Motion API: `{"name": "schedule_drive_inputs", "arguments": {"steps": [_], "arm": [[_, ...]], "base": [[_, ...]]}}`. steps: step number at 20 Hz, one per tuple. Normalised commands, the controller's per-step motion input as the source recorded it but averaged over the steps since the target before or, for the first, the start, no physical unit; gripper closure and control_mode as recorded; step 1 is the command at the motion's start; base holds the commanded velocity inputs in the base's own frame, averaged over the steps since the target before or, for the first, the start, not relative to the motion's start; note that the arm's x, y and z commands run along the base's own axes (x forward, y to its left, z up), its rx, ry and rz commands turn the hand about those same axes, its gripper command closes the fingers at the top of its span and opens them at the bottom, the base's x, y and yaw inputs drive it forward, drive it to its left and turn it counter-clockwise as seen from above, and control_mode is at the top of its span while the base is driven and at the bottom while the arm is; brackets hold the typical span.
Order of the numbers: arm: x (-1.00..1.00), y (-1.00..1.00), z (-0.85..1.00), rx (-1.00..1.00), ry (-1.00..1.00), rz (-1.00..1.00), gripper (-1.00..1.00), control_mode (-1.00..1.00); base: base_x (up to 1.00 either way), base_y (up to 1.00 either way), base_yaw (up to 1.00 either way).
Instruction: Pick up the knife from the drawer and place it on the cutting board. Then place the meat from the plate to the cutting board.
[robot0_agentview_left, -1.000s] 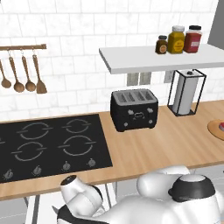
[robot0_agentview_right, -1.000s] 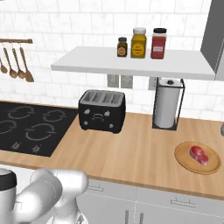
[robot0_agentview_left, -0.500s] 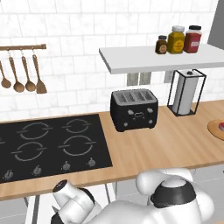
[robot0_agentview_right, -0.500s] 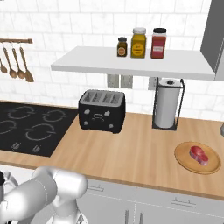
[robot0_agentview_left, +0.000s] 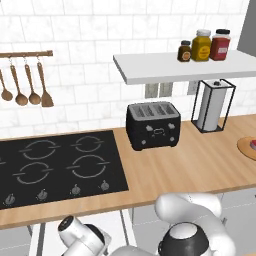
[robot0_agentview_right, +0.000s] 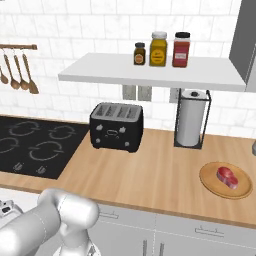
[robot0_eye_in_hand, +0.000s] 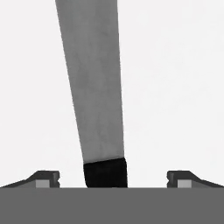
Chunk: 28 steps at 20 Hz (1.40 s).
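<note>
the claw (robot0_eye_in_hand: 113, 178) hangs with its tips apart on either side of the knife (robot0_eye_in_hand: 97, 87) lying on the white floor of the drawer (robot0_eye_in_hand: 175, 87) — best to settle lower, centre on the black handle and close squarely, judging by this.

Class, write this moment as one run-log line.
gripper: open, straddling black-handled silver-grey knife | white drawer floor beneath | red-pink meat on round tan plate
</note>
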Motion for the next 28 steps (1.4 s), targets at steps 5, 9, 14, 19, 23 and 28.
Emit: {"name": "schedule_drive_inputs", "arguments": {"steps": [5, 9, 14, 19, 23, 28], "arm": [[0.07, 0.15, -0.37, 0.0, 0.0, 0.07, -1.0, -1.0], [0.0, 0.15, -0.43, 0.01, 0.02, 0.05, -1.0, -1.0], [-0.11, -0.1, -0.31, 0.1, 0.03, 0.01, -1.0, -1.0], [-0.19, -0.35, -0.08, 0.13, 0.0, 0.0, -1.0, -1.0], [-0.21, -0.26, -0.44, 0.07, 0.0, 0.0, -1.0, -1.0], [-0.28, 0.0, -0.86, 0.0, 0.06, 0.0, 1.0, -1.0]], "base": [[0.0, 0.0, 0.0], [0.0, 0.0, 0.0], [0.0, 0.0, 0.0], [0.0, 0.0, 0.0], [0.0, 0.0, 0.0], [0.0, 0.0, 0.0]]}}
